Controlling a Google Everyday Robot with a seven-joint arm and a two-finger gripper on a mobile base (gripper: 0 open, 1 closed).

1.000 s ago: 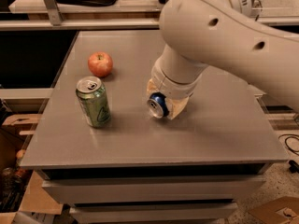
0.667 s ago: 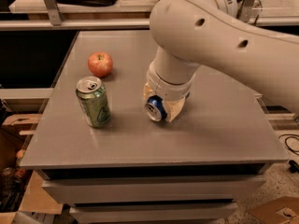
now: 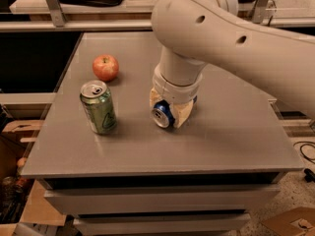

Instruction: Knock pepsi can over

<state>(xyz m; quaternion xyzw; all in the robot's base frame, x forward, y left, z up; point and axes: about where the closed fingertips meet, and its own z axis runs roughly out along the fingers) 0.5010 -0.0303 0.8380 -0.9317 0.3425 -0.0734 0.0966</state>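
- The gripper [image 3: 168, 113] is low over the middle of the table [image 3: 236, 141], its pale fingers [image 3: 181, 114] opening on either side of the pepsi can [image 3: 162, 116]
- The pepsi can is tipped over between them, its silver top facing near and left and most of its blue body hidden under the wrist; I cannot tell whether its side lies flat on the tabletop
- By my reading the toppling is nearly done, and what remains is to finish letting go of the can
- Let the can's side settle fully onto the surface before lifting away, so it cannot rock back upright
- Release softly and lift straight up; a sideways drag would likely set the round can rolling on the smooth top
- The green can [image 3: 99, 107] stands upright to the left and the apple [image 3: 105, 67] lies farther back; both are well apart from the pepsi can, but a roll toward near-left would head for the green can
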